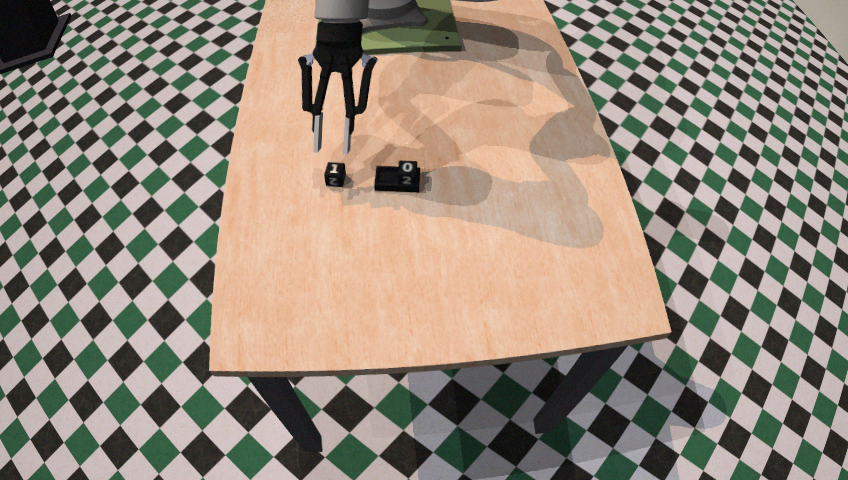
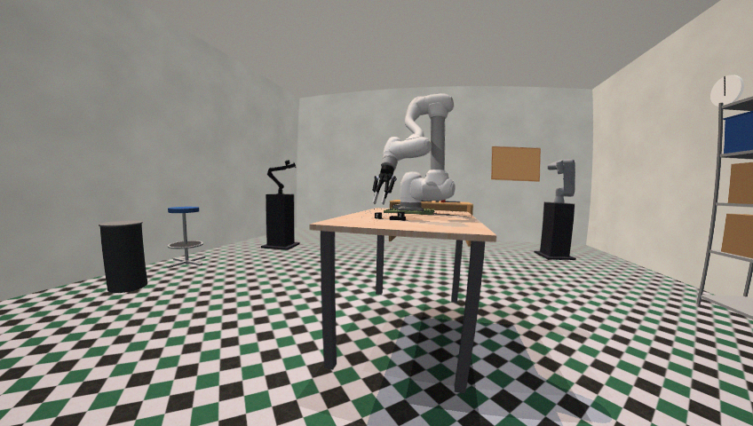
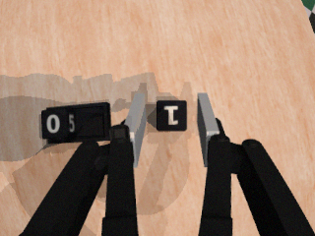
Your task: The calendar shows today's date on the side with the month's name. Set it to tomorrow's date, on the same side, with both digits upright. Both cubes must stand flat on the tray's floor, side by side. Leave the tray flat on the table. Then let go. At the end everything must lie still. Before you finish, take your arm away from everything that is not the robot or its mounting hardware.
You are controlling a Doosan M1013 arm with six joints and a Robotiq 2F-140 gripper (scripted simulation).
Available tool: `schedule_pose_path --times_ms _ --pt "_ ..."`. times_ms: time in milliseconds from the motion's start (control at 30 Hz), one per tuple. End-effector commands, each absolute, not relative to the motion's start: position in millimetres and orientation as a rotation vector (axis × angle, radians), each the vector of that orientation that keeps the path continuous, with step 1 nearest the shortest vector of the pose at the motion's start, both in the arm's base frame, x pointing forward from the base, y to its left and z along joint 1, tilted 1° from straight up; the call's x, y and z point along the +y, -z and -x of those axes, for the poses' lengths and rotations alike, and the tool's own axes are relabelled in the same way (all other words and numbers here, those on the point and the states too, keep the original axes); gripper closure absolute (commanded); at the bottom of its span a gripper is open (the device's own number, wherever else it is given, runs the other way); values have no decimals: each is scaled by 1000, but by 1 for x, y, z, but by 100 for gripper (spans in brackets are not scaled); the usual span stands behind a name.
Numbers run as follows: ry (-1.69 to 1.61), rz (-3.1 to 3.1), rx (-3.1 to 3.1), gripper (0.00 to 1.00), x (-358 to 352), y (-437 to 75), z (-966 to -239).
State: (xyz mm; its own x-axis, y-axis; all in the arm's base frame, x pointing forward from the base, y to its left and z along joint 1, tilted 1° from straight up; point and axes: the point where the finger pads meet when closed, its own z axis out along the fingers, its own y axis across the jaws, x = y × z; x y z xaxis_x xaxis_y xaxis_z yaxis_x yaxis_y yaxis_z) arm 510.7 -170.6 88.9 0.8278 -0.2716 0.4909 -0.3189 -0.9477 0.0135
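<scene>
A black tray (image 1: 395, 176) lies flat on the wooden table. One black cube (image 1: 407, 169) stands in its right half, with 0 on top and 2 on the front. The tray's left half is empty. A second black cube (image 1: 334, 174) stands on the table to the left of the tray, with 1 on top. My gripper (image 1: 332, 145) hangs above the table just behind this loose cube, fingers partly apart and empty. In the wrist view the loose cube (image 3: 172, 116) shows between my fingertips but well below them, with the tray (image 3: 78, 122) to its left.
The arm's green base plate (image 1: 410, 32) lies at the table's far edge. The table's left edge is well away from the loose cube. Around the table stand a black barrel (image 2: 122, 256), a blue stool (image 2: 184, 232) and pedestals.
</scene>
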Motion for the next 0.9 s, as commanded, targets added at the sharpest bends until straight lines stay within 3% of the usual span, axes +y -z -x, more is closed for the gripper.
schedule_pose_path --times_ms 0,867 --pt "-764 -2915 -470 71 -170 -89 -510" --pt "-837 -2976 -433 71 -145 -85 -515"
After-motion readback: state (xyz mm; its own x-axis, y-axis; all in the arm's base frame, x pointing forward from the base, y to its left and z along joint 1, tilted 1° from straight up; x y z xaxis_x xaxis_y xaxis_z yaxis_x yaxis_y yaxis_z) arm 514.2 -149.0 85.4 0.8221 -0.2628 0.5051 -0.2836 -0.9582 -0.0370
